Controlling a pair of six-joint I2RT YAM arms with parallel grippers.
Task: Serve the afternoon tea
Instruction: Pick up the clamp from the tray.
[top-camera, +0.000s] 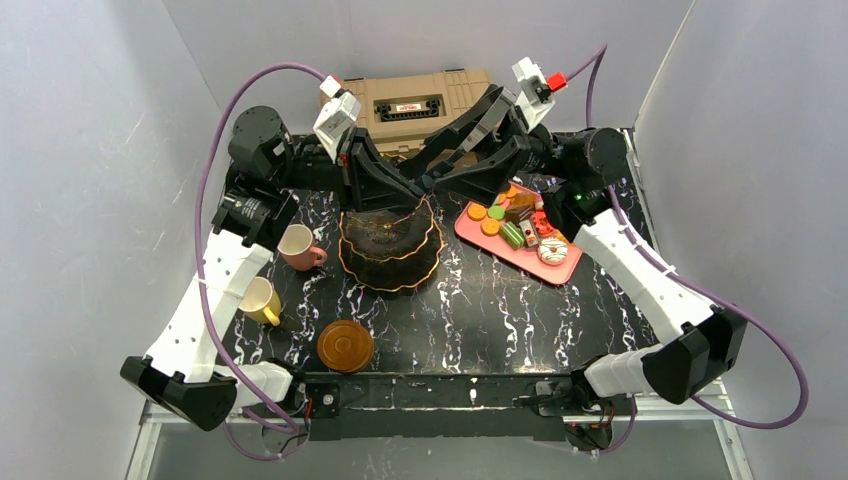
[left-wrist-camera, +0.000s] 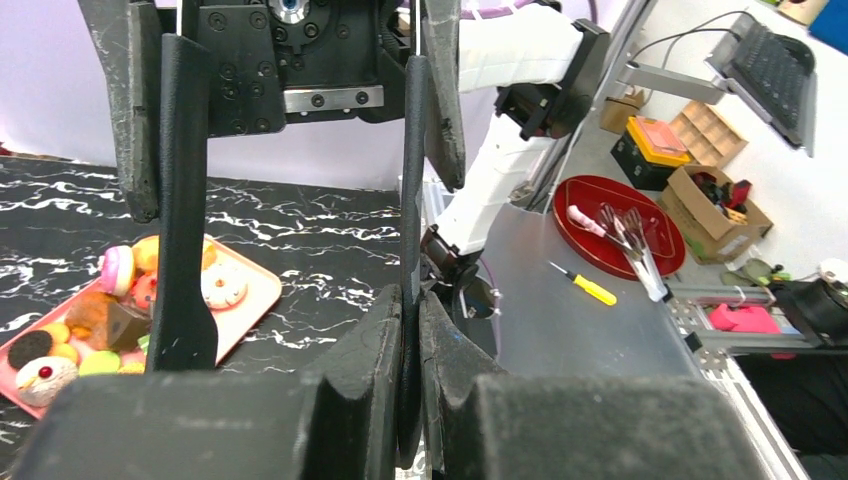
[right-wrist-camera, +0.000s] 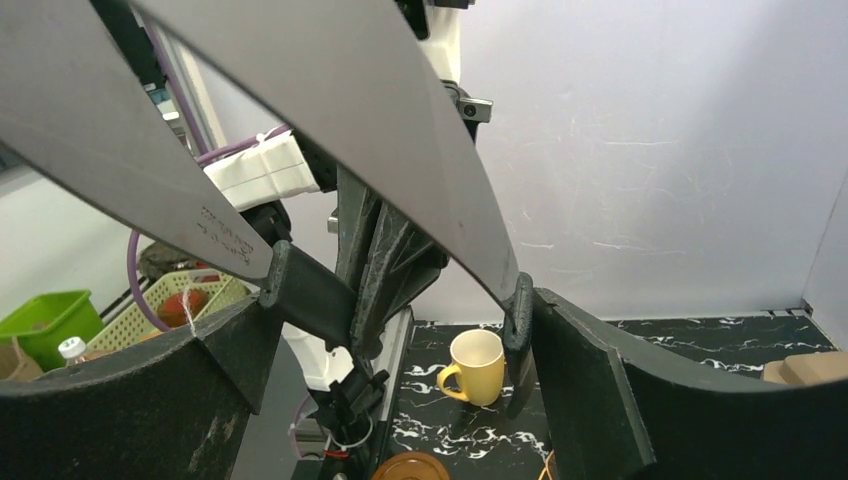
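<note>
The black scalloped stand (top-camera: 390, 255) with gold rims sits mid-table. Both grippers meet over its far side. My left gripper (top-camera: 393, 198) (left-wrist-camera: 410, 310) is shut on one of my right gripper's black fingers. My right gripper (top-camera: 432, 170) (right-wrist-camera: 400, 305) is open. A pink tray (top-camera: 562, 270) of pastries and macarons (top-camera: 515, 225) (left-wrist-camera: 120, 270) lies right of the stand. To its left stand a pink cup (top-camera: 297, 246) and a yellow cup (top-camera: 260, 300) (right-wrist-camera: 478, 365), with a brown saucer (top-camera: 345, 345) in front.
A tan toolbox (top-camera: 410, 100) stands at the back, behind the grippers. White walls close in the table on three sides. Off the table lie a red tray (left-wrist-camera: 620, 225), a yellow screwdriver (left-wrist-camera: 585, 285) and a green bin (right-wrist-camera: 45, 315).
</note>
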